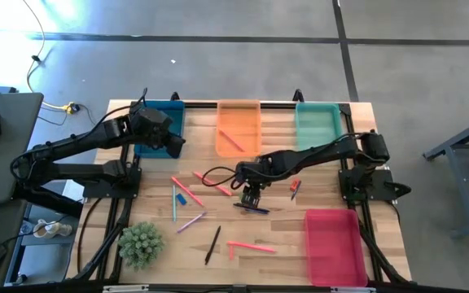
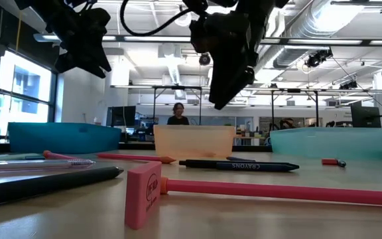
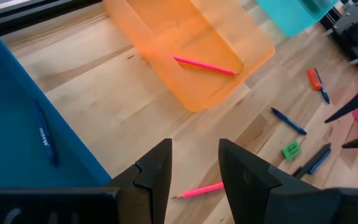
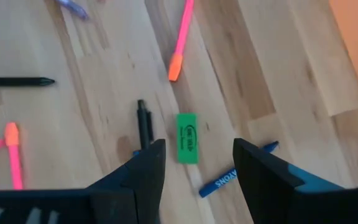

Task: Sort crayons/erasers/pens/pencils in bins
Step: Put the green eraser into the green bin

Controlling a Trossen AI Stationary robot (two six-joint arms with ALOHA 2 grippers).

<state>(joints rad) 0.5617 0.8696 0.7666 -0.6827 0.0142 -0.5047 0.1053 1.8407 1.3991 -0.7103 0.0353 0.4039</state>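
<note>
Below the right gripper [image 4: 194,163], its jaws spread open, lies the green eraser [image 4: 187,137], between them.

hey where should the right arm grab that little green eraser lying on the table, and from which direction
Grip the green eraser across its two long sides at mid-length, coming straight down from above. It is a short flat block lying on the wooden table, so its narrow width probably suits the open jaws of the right gripper, which hangs above it. A black pen and a blue crayon lie close, so descend squarely.
</note>
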